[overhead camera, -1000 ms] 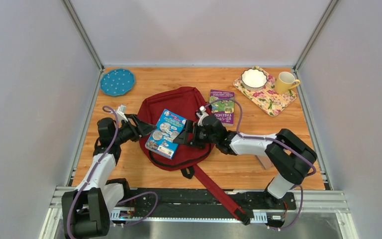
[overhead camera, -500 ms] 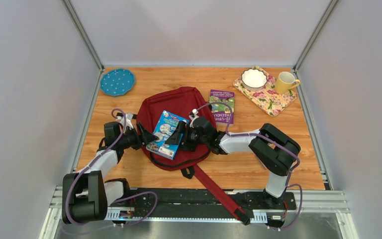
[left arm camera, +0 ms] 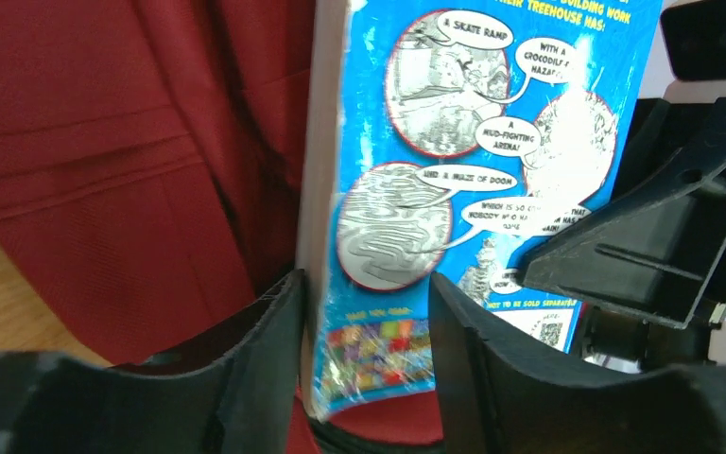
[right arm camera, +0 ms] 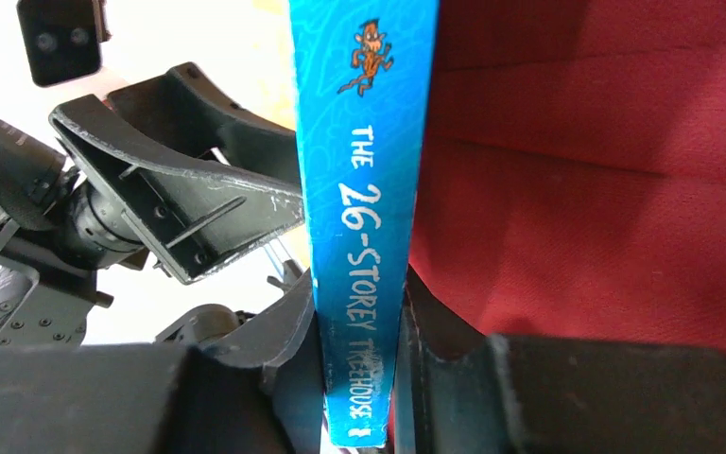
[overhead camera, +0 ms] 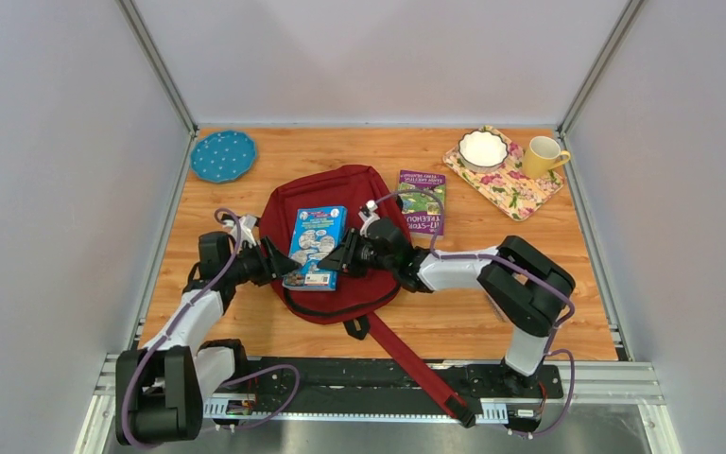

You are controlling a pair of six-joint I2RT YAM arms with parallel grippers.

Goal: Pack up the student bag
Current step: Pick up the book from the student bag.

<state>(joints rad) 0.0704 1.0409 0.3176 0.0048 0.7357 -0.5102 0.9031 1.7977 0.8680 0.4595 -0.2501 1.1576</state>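
The student bag [overhead camera: 359, 194] is seen lying flat in the middle of the surface [overhead camera: 265, 326], with its rounded top toward the near edge. Its long strap [overhead camera: 416, 364] is stretched out over the near edge.

A blue book [overhead camera: 317, 241] is held over the bag's front. The right pincer [overhead camera: 342, 255] is clamped on the book's spine, and its fingers [right arm camera: 288, 317] are pressed against both sides. The left pincer [overhead camera: 282, 265] is placed at the book's other side. Its fingers [left arm camera: 265, 340] are set apart, with the book's lower end seen between them. The book is not squeezed by them.

A purple book [overhead camera: 423, 200] is laid just beside the bag, on the side toward the right edge. A blue plate [overhead camera: 223, 156] is placed in the far left corner. A flowery mat [overhead camera: 520, 194] is spread in the far right corner, and a white bowl [overhead camera: 483, 148] and a yellow mug [overhead camera: 541, 156] are set on it.
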